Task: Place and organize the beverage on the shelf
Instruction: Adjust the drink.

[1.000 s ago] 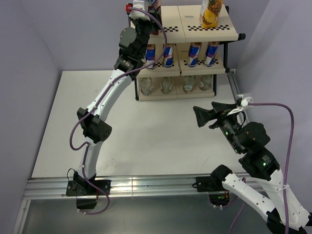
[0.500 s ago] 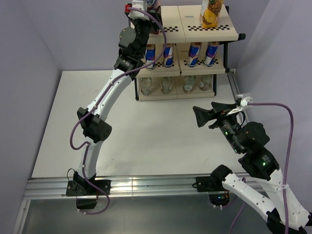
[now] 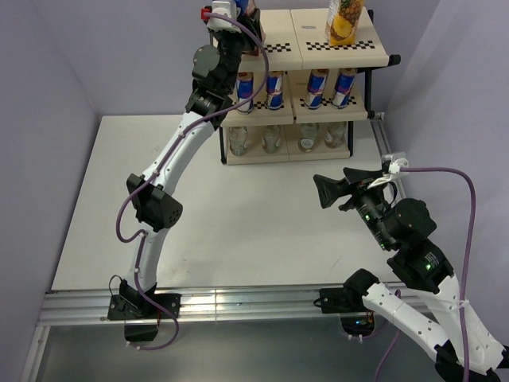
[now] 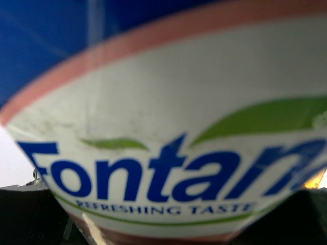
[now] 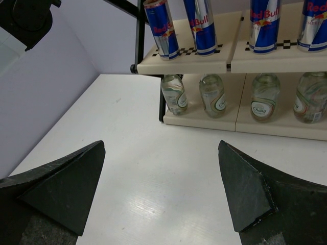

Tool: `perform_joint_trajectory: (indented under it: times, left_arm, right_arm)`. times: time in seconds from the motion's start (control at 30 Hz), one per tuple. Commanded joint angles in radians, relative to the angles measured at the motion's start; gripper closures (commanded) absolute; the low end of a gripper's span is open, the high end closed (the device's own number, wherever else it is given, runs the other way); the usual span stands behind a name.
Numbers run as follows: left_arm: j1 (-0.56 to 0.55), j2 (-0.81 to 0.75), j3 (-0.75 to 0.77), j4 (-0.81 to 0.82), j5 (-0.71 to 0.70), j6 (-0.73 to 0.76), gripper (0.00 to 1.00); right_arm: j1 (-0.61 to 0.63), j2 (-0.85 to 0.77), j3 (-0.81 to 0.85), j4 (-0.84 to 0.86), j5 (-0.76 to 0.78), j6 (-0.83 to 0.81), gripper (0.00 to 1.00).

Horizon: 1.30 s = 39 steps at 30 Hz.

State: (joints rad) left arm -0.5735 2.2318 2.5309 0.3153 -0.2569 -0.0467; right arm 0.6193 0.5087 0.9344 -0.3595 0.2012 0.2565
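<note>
Upper left, the left gripper (image 3: pixel 237 11) sits at the carton (image 4: pixel 168 132) by the shelf (image 3: pixel 318 49) top; whether it grips is unclear. Square the carton upright before freeing it. The right gripper (image 5: pixel 161 148) gapes, empty.

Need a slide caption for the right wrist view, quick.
Right claw open over the white table, facing the shelf: four blue-and-silver cans on one tier, four clear bottles on the tier below.

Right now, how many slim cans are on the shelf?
4 cans, all on the middle tier of the shelf: two left of centre, two right. None seems hidden.
</note>
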Motion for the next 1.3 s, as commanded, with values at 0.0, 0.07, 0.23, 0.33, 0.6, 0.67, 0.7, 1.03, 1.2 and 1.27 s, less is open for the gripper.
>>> perform_joint_trajectory:
  times: [0.0,0.07,0.23,0.33,0.6,0.67,0.7,1.03,1.2,1.27]
  left_arm:
    - [0.011,-0.037,0.034,0.034,0.016,-0.019,0.78]
    - [0.012,-0.052,0.025,0.031,0.044,-0.041,0.82]
    - [0.018,-0.129,-0.014,0.106,0.133,-0.157,0.99]
    - [0.021,-0.135,0.025,0.139,0.200,-0.226,0.99]
    - [0.023,-0.207,-0.003,0.335,0.386,-0.347,0.99]
    - [0.021,-0.212,0.014,0.363,0.384,-0.357,0.99]
    - [0.021,-0.212,0.025,0.363,0.386,-0.358,0.99]
    - [0.011,-0.392,-0.072,0.335,0.666,-0.521,0.99]
    - [-0.090,-0.620,-0.337,0.188,0.789,-0.463,0.99]
    - [-0.150,-0.675,-0.464,0.101,0.815,-0.432,0.99]
  right_arm:
    - [-0.001,0.013,-0.006,0.042,0.007,0.000,0.02]
    - [0.000,0.017,-0.008,0.045,0.006,-0.002,0.02]
    - [0.000,0.031,0.001,0.057,-0.006,0.001,0.02]
    - [0.000,0.036,0.007,0.063,-0.006,0.006,0.02]
    - [0.000,0.048,0.027,0.085,-0.022,0.024,0.02]
    - [0.000,0.048,0.027,0.097,-0.028,0.033,0.02]
    - [0.000,0.051,0.032,0.096,-0.026,0.033,0.02]
    - [0.000,0.097,0.253,-0.008,0.084,-0.057,0.01]
    - [0.000,0.145,0.458,-0.111,0.040,-0.036,0.01]
    - [0.000,0.188,0.509,-0.133,-0.075,-0.023,0.00]
